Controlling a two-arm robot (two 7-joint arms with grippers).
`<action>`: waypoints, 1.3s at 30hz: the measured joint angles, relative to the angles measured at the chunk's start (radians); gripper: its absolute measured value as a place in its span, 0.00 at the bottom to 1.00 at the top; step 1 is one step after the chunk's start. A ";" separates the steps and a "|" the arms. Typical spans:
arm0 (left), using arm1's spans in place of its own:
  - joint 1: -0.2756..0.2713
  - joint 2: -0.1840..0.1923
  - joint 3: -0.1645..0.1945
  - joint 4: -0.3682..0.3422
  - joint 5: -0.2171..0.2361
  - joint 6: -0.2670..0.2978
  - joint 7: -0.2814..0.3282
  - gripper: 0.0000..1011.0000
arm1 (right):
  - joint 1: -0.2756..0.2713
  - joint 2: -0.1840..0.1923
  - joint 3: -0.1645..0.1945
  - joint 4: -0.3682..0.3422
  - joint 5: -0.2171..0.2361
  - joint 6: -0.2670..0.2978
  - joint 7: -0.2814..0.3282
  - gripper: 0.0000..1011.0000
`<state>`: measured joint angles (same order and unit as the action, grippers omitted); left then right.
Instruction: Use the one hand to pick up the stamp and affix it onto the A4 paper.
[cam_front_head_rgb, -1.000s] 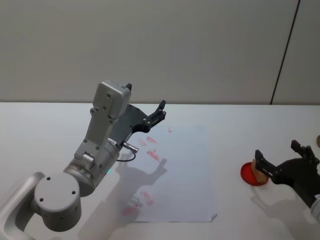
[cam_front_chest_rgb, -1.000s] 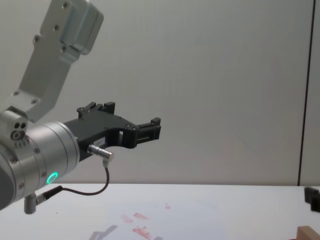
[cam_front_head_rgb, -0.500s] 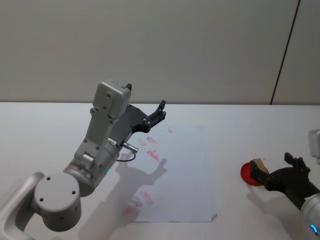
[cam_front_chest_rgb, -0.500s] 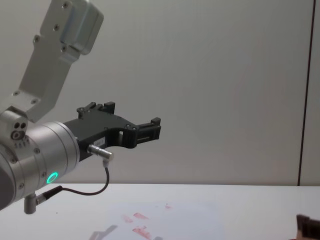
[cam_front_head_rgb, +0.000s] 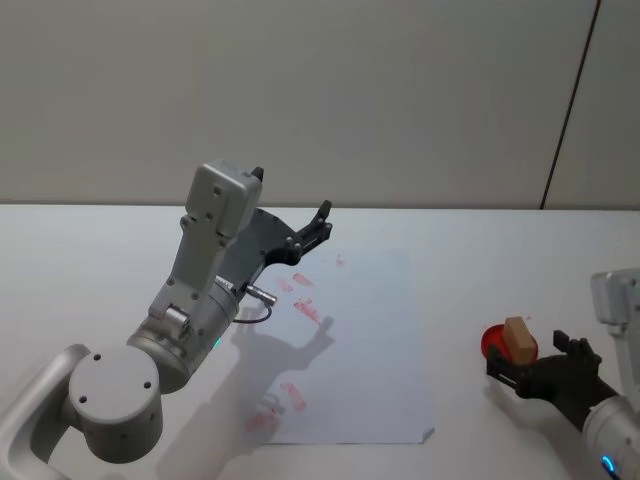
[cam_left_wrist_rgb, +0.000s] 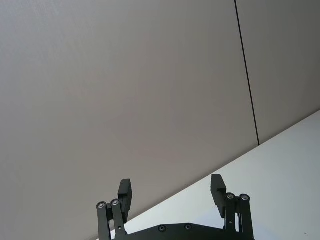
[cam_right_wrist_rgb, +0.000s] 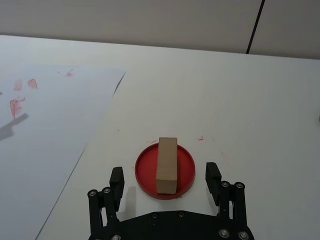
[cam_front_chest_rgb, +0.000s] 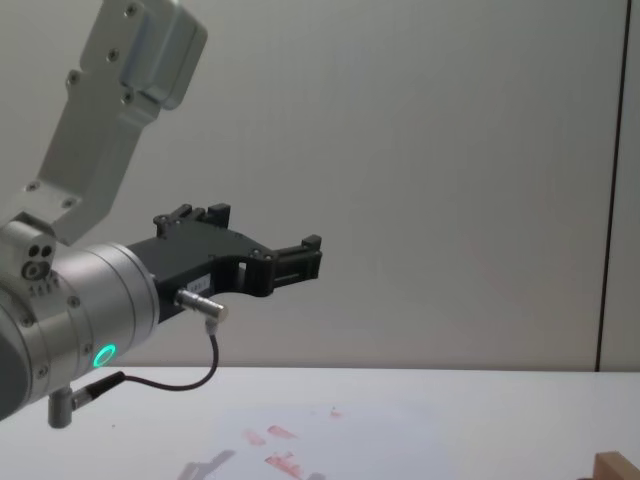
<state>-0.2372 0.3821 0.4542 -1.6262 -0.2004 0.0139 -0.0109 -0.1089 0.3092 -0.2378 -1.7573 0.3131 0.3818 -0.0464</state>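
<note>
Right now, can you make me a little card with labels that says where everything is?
stamp: tan wooden block, standing on the round red ink pad
ink pad: on the table, to the right of the paper
paper: white sheet lying flat, with red prints on it
right gripper: open, one finger on each side of the stamp, not gripping it
left gripper: open, raised in the air near the paper's far left corner

Bright, even light, seemingly from above; the left arm (cam_front_head_rgb: 205, 270) throws a soft grey shadow (cam_front_head_rgb: 285, 345) across the paper (cam_front_head_rgb: 385, 330).
</note>
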 joint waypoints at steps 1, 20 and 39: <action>0.000 0.000 0.000 0.000 0.000 0.000 0.000 0.99 | 0.006 -0.007 -0.002 0.012 -0.003 0.008 -0.001 0.99; 0.000 0.000 0.000 0.000 0.000 0.000 0.000 0.99 | 0.043 -0.036 -0.008 0.071 -0.053 0.006 0.016 0.99; 0.000 0.000 0.000 0.000 0.000 0.000 0.000 0.99 | 0.060 -0.047 -0.007 0.095 -0.075 0.006 0.030 0.94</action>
<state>-0.2372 0.3821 0.4542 -1.6262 -0.2004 0.0138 -0.0109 -0.0490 0.2618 -0.2446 -1.6625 0.2386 0.3874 -0.0166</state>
